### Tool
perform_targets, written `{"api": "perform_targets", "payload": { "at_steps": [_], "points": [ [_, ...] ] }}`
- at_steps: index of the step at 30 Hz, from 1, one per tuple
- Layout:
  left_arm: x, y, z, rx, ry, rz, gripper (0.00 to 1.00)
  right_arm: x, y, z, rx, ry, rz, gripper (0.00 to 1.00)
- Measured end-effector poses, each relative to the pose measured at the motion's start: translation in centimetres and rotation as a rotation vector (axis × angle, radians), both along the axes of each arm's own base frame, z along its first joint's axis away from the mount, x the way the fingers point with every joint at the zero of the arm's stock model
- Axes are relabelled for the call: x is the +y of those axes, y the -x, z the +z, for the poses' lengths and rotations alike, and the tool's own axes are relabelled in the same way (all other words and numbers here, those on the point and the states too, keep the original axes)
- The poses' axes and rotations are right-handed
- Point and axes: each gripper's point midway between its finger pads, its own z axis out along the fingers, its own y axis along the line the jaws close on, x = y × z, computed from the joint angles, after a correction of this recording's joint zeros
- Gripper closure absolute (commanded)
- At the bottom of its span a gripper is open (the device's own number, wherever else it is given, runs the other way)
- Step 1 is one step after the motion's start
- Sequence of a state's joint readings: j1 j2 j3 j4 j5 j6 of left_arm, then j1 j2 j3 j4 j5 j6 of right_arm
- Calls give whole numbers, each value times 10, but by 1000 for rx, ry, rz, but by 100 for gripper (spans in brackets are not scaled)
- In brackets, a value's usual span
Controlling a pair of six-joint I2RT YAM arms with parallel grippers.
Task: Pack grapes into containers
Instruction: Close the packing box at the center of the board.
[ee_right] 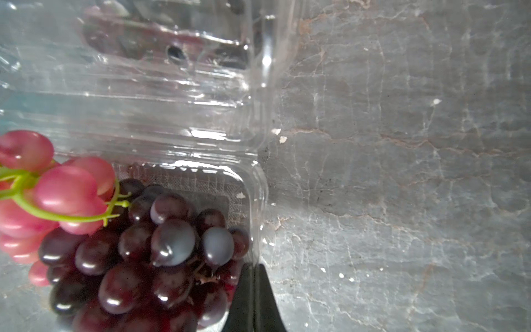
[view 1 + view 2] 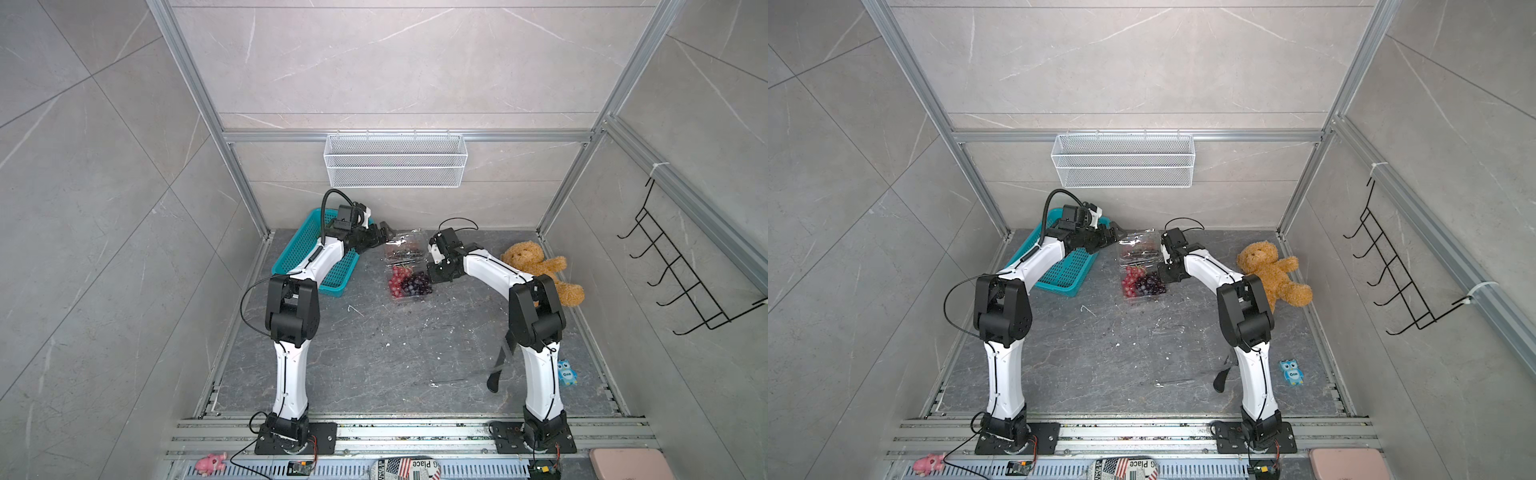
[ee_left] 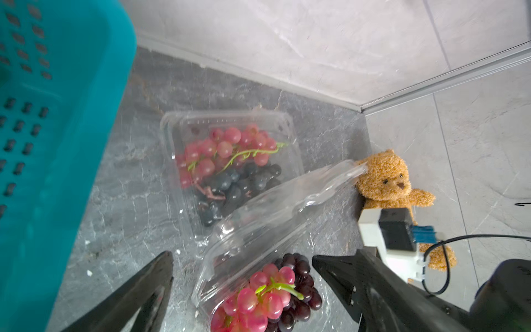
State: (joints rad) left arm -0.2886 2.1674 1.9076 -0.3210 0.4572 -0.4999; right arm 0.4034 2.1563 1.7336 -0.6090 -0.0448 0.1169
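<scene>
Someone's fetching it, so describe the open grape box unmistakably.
Between the teal basket and the teddy bear sit two clear boxes. The open box is the one nearer the arms' bases, lid raised, red and dark grapes bare; the shut box lies behind it.

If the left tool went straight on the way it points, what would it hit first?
Probably the raised clear lid of the open container holding red and dark grapes; in the left wrist view it lies just ahead of the open left tool. Depth is unclear.
</scene>
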Motion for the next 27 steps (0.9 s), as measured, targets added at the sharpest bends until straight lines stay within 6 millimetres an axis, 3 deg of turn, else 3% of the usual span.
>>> {"api": "perform_targets", "payload": {
  "at_steps": [5, 9, 14, 22, 27],
  "points": [
    [-4, -15, 3, -31, -10, -11, 1, 0, 0, 0, -5, 7, 17, 96],
    [-8, -22, -11, -11, -15, -25, 1, 0, 0, -1, -7, 9, 22, 96],
    [-13, -18, -23, 26, 6, -59, 1, 0, 0, -2, -12, 9, 25, 96],
    [-33, -10, -13, 15, 73, -122, 1, 1, -1, -2, -14, 5, 27, 92],
    [-42, -4, -10, 21, 95, -152, 1, 1, 0, -2, -13, 4, 26, 84]
  ]
}}
